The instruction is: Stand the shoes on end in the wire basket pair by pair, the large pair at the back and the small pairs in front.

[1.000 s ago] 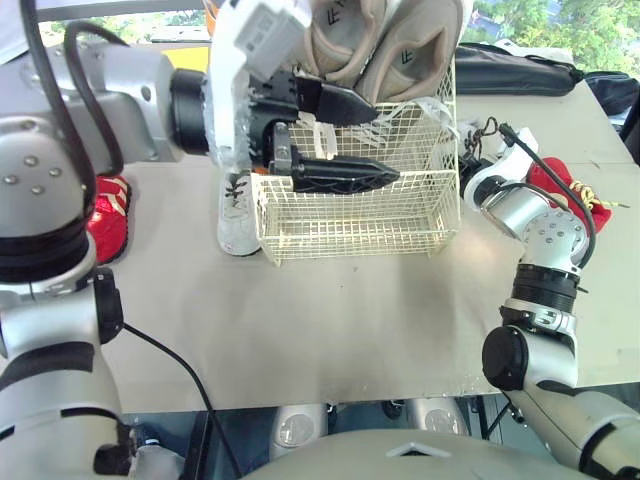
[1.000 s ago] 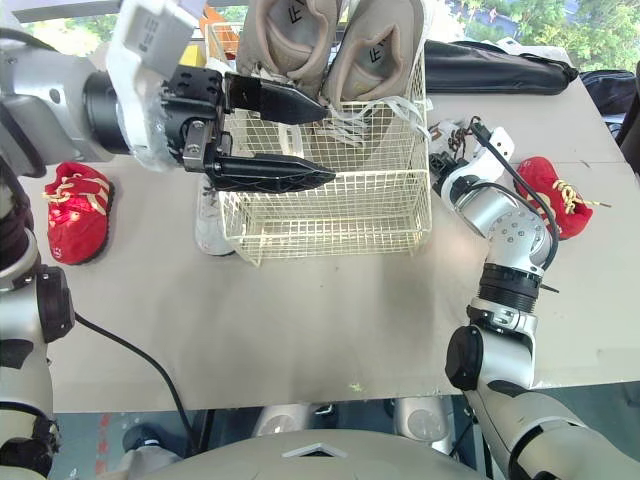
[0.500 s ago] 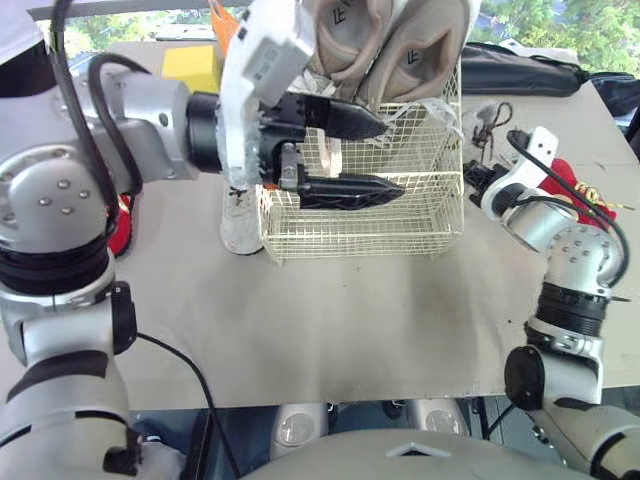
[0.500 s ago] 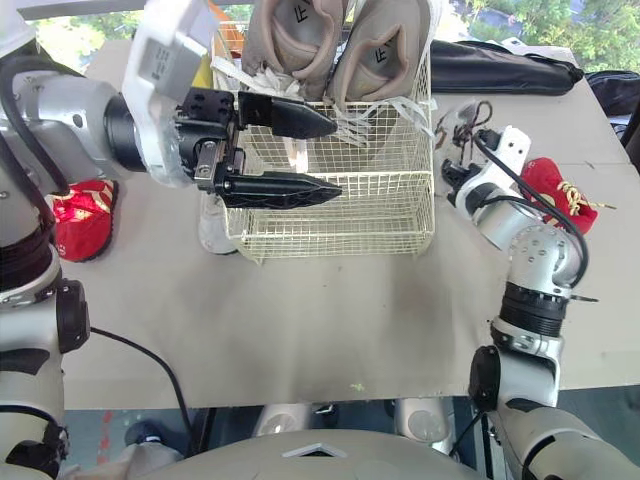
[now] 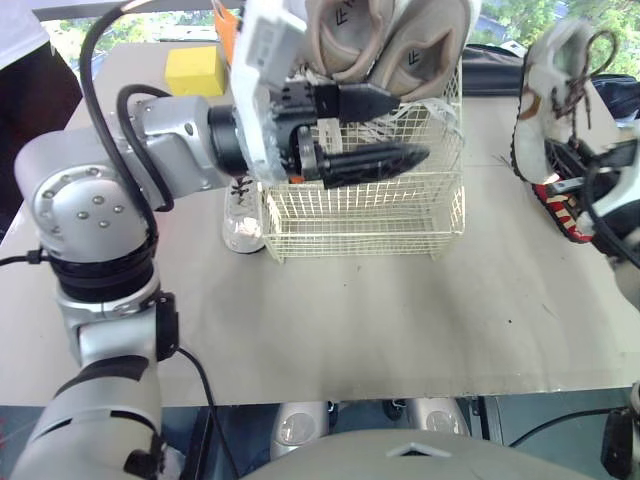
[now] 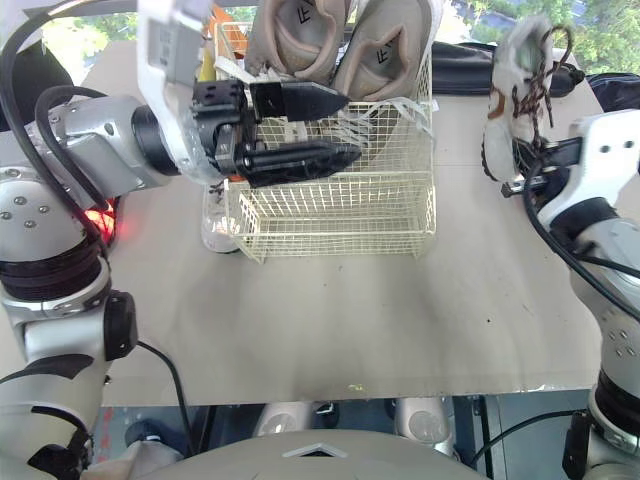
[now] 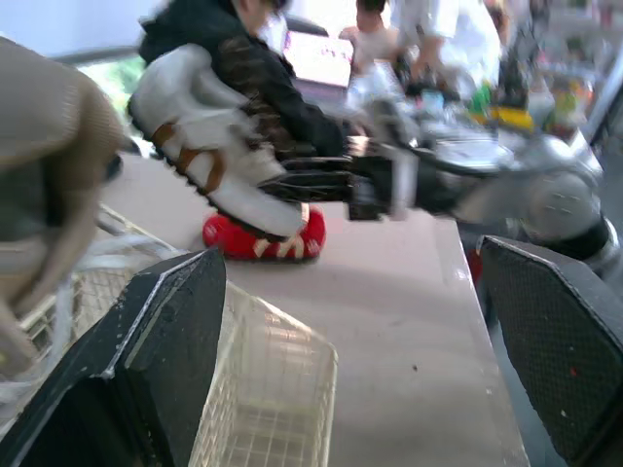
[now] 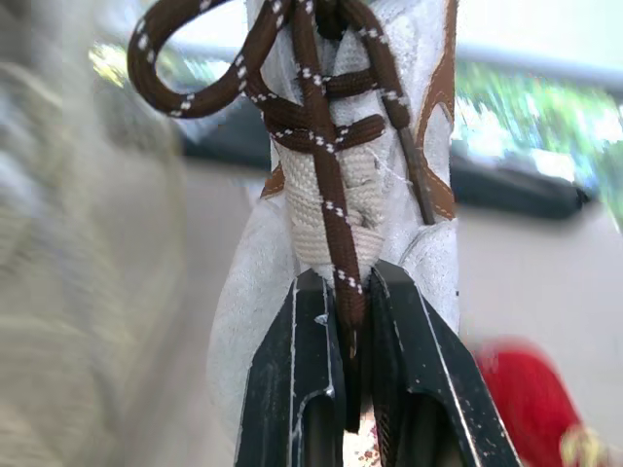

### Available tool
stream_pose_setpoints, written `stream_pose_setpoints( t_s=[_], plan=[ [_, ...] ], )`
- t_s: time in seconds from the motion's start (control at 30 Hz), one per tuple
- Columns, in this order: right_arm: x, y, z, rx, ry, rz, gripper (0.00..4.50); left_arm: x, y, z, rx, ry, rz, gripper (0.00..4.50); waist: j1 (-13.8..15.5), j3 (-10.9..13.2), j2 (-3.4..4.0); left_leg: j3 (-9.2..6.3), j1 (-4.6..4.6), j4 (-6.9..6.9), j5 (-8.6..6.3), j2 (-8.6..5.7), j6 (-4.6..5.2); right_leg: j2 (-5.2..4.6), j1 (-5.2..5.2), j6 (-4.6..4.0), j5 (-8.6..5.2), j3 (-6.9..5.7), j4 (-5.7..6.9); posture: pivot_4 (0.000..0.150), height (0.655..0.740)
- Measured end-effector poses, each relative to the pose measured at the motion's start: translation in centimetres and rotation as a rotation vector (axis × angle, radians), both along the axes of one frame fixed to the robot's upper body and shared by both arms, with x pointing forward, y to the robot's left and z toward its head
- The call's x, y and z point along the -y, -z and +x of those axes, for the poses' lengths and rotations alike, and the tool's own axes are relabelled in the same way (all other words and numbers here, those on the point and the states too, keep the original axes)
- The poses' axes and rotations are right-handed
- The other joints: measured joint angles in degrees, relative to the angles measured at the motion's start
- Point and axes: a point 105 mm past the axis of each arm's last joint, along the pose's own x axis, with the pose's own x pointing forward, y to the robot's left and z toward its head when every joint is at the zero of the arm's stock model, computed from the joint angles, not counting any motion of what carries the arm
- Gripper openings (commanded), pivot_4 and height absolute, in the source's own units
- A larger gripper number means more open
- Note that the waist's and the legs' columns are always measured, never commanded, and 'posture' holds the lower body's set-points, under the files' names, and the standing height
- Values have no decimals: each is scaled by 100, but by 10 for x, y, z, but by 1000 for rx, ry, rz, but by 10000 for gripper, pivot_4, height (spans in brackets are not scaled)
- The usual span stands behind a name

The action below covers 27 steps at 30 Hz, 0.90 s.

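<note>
Lifted off the worktop (image 6: 330,310), a white shoe (image 6: 505,110) hangs clenched in the right gripper (image 8: 341,292). Left gripper (image 6: 350,125) spreads wide above the basket (image 6: 340,215).

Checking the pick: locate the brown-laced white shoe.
Head view, robot's right: brown-laced white shoe held aloft by the right end effector, right of the wire basket.

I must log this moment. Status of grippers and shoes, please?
Right gripper shut on white shoe, held in air right of wire basket. Left gripper open, over basket front, possibly in the way. Large pair stands at back.
</note>
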Motion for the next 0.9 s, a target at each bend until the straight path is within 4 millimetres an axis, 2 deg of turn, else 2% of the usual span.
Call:
stream_pose_setpoints(
  t_s=[0.1,0.23,0.3,0.4,0.43,0.57,0.63,0.7,0.83,0.9],
  plan=[
    [-21,-16,-18,70,-150,35,391,4,1,5,-49,-11,-45,45000,26,-1,-2,-1,0,1,0,0,1,-2,2,-1,0,-1,-1,1500,7400],
    [-51,-25,-39,82,-374,119,391,16,1,5,-127,1,-109,45000,99,1,-4,-9,-2,4,0,-1,1,-5,4,-2,1,4,-1,1500,7400],
    [-60,-25,-49,69,-459,38,391,13,2,2,-150,0,-105,45000,103,2,-1,-7,-2,4,-1,-3,3,-5,4,-2,1,2,-1,1500,7400],
    [-60,-18,-62,-11,-560,-218,391,-21,5,0,-203,-40,-59,45000,59,2,-3,-6,10,-4,-1,0,3,6,2,-3,0,7,-1,1500,7400],
    [-58,-19,-66,-26,-595,-306,391,-40,7,3,-243,-61,-47,45000,53,2,-4,-7,17,-5,-1,-2,3,11,3,-2,-1,11,1,1500,7400],
    [-52,-17,-63,-38,-687,-592,391,-79,7,2,-372,-51,-37,45000,105,4,-25,-11,17,3,-2,0,4,12,6,14,-19,11,-2,1500,7400],
    [-54,-11,-57,-7,-738,-732,391,-88,6,1,-392,-49,-14,45000,106,1,-47,-11,15,9,-3,-1,5,9,6,-2,-29,11,-1,1500,7400],
    [-60,-5,-46,95,-807,-937,391,-87,8,3,-392,-36,46,45000,117,5,-46,-13,15,10,-2,-12,7,6,5,-1,-30,17,-7,1500,7400],
    [-74,-3,-33,252,-885,-1083,391,-74,24,5,-427,21,132,45000,106,13,-50,-15,-4,14,2,-14,11,4,-4,-23,-14,21,1,1500,7400],
    [-84,-5,-30,331,-924,-1131,391,-66,34,7,-435,49,190,45000,99,13,-50,-17,-7,14,3,-10,9,14,-5,-3,-2,19,-1,1500,7400]
  ],
)
